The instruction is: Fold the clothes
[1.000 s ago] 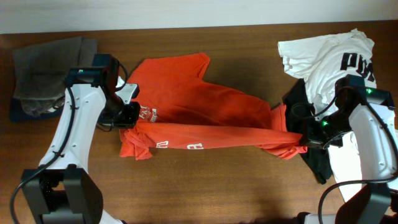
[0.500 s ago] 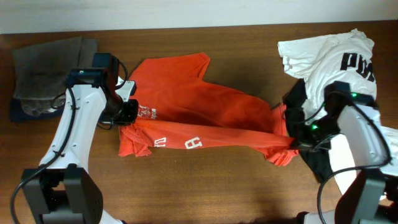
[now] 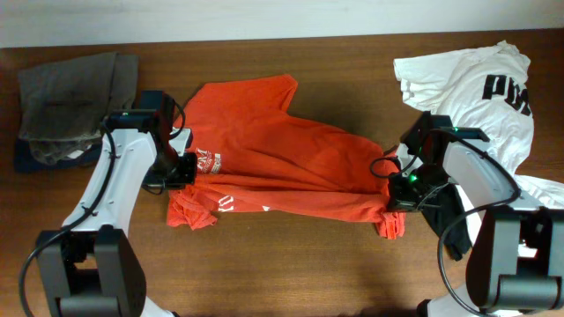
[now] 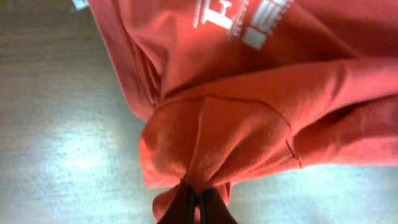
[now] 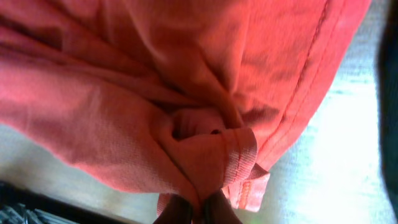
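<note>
L end effector (image 4: 194, 200): clenched tight on a bunched wad of the red-orange T-shirt (image 3: 282, 163), close to the white lettering (image 4: 239, 22); the cloth is pinched to a point and drapes away from the tips. R end effector (image 5: 199, 211): likewise clamped, on a gathered hem corner w/ the stitched edge visible. The shirt lies across the mid bench (image 3: 291, 273), body spread toward the far side, near edge drawn into a long fold between the two grips; a small tail hangs loose below the R grip. Judgement: step in hand is carrying the near edge over the body for a lengthwise fold. To do it well: move both grips together, hold the span taut w/o stretching, lay the edge parallel to the far edge, let go only once the cloth rests flat. Both grips hold bunched cloth, not a clean edge, so wrinkles are likely at each end. L arm (image 3: 106, 189) reaches up from near-left, wrist bent inward. R arm (image 3: 480, 167) arcs from near-right, passing over part of the white T-shirt (image 3: 476, 88), wrist turned in, just beside the black garment (image 3: 451, 231). Grey cloth (image 3: 70, 97) lies far left, apart.
</note>
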